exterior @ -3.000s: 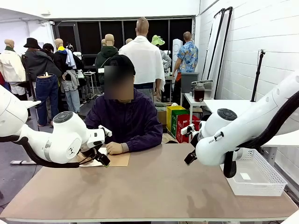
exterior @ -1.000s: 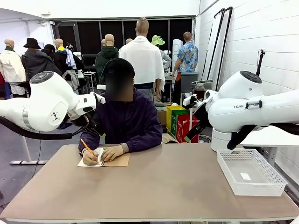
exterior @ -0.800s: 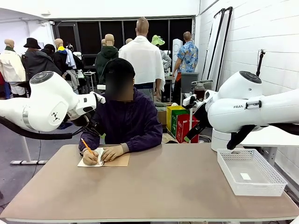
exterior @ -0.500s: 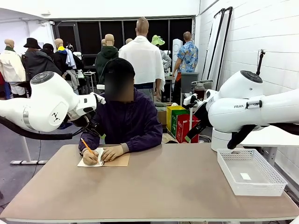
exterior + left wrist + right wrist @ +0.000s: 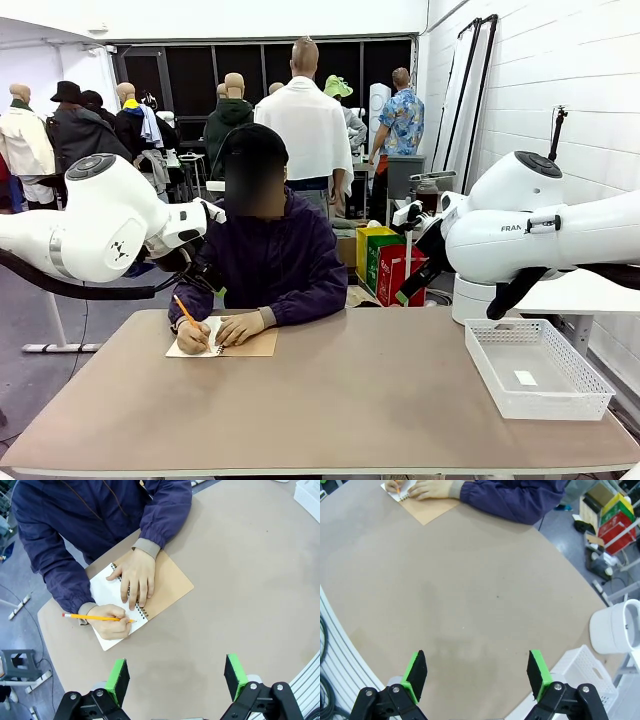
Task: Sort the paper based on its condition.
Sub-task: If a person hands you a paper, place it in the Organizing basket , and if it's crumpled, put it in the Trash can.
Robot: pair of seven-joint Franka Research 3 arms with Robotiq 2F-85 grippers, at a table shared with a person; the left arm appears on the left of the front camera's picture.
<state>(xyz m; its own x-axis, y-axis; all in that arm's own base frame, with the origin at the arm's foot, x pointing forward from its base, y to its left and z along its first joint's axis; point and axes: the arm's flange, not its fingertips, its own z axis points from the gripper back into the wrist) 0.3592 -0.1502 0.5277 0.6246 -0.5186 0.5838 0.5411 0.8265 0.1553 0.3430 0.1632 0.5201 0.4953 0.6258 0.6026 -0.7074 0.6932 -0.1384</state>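
room: table (image 5: pixel 350 400) bare across middle and near edge; both arms high, back off the sides
edges: white mesh tray (image 5: pixel 545 408) at right edge; spiral notepad (image 5: pixel 172 582) at far left edge
change: arms were low over the table three seconds back, now raised; unchanged over the last second
left gripper (image 5: pixel 176 672): jaws wide apart, holding nothing
right gripper (image 5: pixel 477 672): same, empty
paper: white top page (image 5: pixel 105 587) on the notepad, flat, uncreased, under the person's hands, pencil (image 5: pixel 95 617) tip on it; bound by the spiral

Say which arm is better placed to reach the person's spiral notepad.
Likely left: the left gripper hangs above the brown-covered spiral notepad; the right gripper is farther off, near the white mesh tray.
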